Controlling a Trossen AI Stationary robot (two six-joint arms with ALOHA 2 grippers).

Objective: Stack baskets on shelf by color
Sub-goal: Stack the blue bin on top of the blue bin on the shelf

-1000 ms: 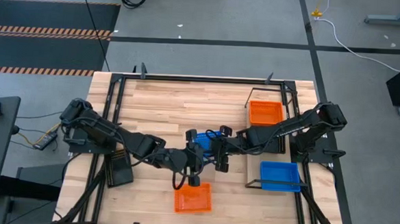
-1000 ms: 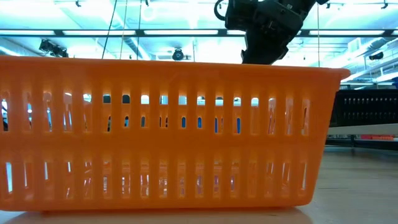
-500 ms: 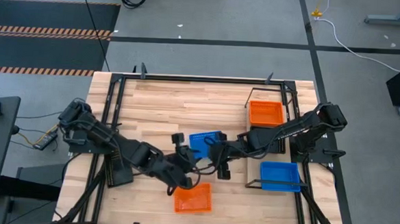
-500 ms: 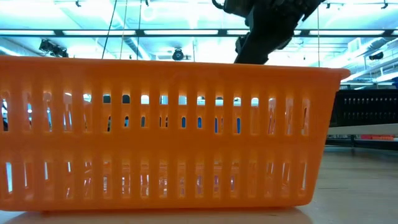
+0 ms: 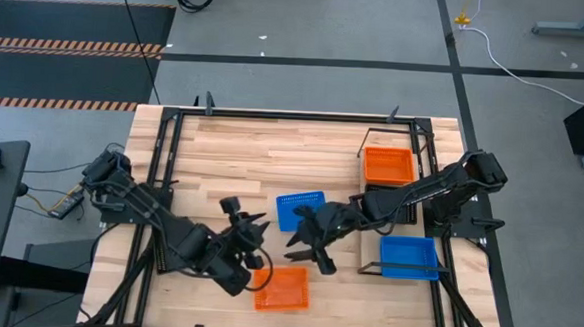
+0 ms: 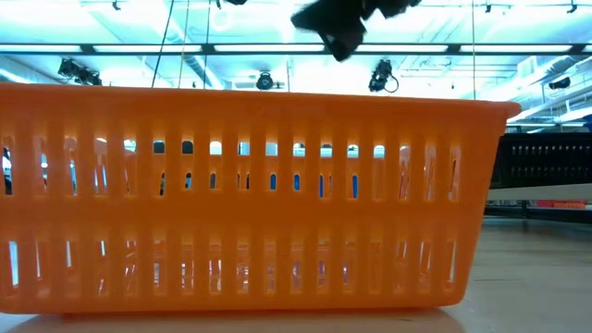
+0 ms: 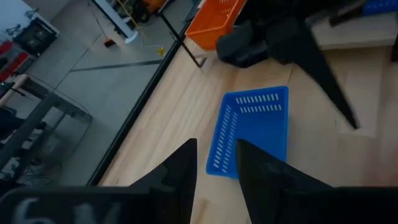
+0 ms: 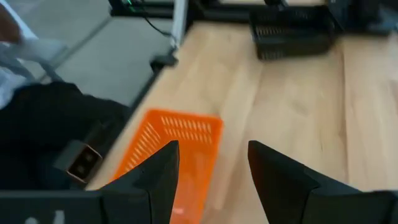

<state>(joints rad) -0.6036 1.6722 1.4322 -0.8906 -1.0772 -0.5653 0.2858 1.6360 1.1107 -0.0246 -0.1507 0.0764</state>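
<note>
A blue basket point(image 5: 300, 209) point(image 7: 252, 130) lies flat on the tabletop at mid-table, touched by neither gripper. My left gripper point(image 5: 252, 225) point(image 7: 216, 165) hovers to its left, open. My right gripper point(image 5: 303, 249) point(image 8: 211, 162) hovers just on its near side, open with fingers spread. An orange basket point(image 5: 282, 289) point(image 8: 180, 155) point(image 6: 250, 203) sits by the near edge, below both grippers. The shelf point(image 5: 419, 226) at the right carries an orange basket point(image 5: 388, 166) at its far end and a blue basket point(image 5: 408, 257) at its near end.
A black basket point(image 8: 292, 31) stands on the table's left side, mostly under my left arm in the high view. My right arm crosses the shelf's middle and hides what lies there. Black frame rails run around the table. Bare wood lies toward the far edge.
Both grippers were together over the blue basket at mid-table. My left gripper has drawn back toward the left edge. My right gripper has moved off toward the near edge. The blue basket, then mostly hidden between them, now lies uncovered and flat on the table.
</note>
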